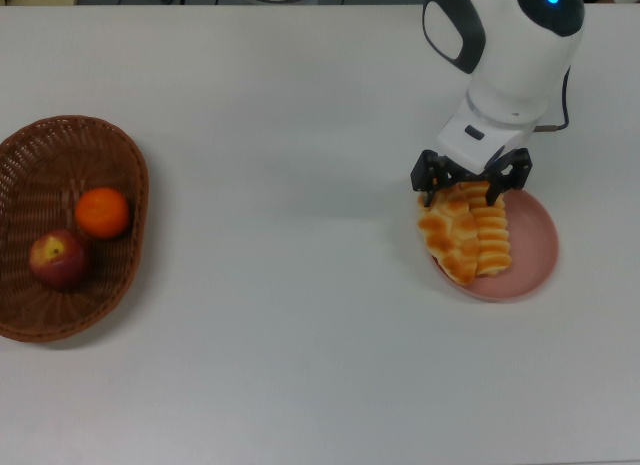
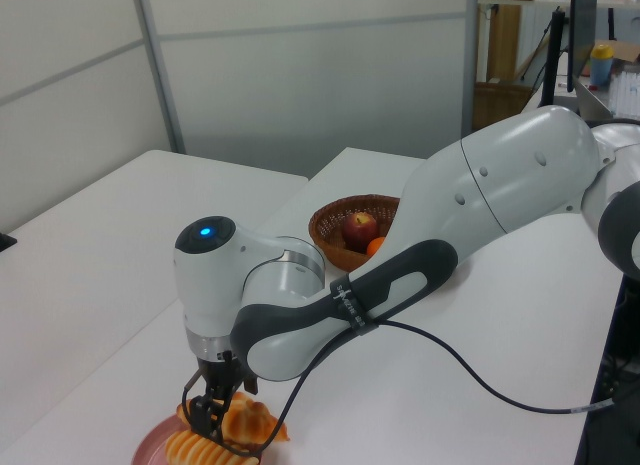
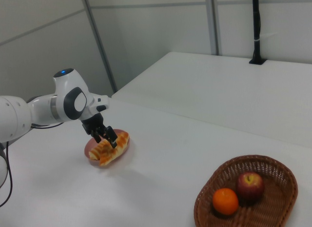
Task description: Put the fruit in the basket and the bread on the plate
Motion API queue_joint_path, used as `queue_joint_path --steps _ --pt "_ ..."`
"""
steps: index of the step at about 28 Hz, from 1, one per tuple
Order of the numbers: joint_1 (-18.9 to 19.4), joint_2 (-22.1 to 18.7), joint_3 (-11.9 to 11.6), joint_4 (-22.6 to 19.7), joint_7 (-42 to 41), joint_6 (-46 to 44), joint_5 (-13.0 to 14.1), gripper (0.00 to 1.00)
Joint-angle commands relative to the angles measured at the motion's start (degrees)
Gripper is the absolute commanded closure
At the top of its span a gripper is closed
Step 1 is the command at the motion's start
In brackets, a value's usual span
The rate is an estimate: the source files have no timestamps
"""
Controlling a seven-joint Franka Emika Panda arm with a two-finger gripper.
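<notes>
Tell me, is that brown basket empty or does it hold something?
It holds something. The basket has the orange mandarin and the red apple lying inside it, side by side.

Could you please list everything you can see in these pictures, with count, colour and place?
basket: one, brown wicker, at the top view's left edge.
mandarin: one, bright orange, inside the basket.
apple: one, dark red with a yellowish patch, inside the basket beside the mandarin.
plate: one, pink, on the top view's right.
striped roll: one, orange and cream, lying on the plate.
braided loaf: one, golden, beside the roll, overhanging the plate's rim on the top view's left.
table: one, white, under everything.
cable: one, black, trailing from the arm in the left view.
gripper: one, black fingers spread apart, at the far end of the breads.
</notes>
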Motion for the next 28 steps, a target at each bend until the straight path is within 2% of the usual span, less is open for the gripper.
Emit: queue_joint_path --steps 1,2,6,8,11,15,16,19,21,25,28 --pt "0.4 -4.6 -0.7 -0.4 2.2 -1.4 -0.7 0.0" --pt "-0.3 -7.0 -0.9 -0.8 2.2 -2.7 -0.5 0.0" --pt "-4.6 -11.1 -0.8 -0.6 2.0 -7.2 1.0 0.0" --pt "-8.2 -13.7 -0.9 -0.3 1.6 -9.4 4.5 0.0" --pt "-12.4 -16.5 -0.9 -0.3 -0.2 -12.9 7.3 0.0" --pt "-18.5 -20.5 -1.1 -0.2 -9.2 -23.2 10.4 0.0" --pt "-22.1 -22.4 -1.1 0.3 -13.4 -27.0 12.9 0.0" --pt "-26.3 -25.0 -1.0 0.4 -19.3 -32.3 16.3 0.0" --pt "-27.7 -26.6 -1.1 0.3 -22.1 -35.2 16.5 0.0" --pt "-29.7 -27.5 -0.9 -0.2 -22.0 -36.1 16.4 0.0" --pt "-29.6 -29.8 -0.5 -2.4 -22.0 -35.6 14.5 0.0"
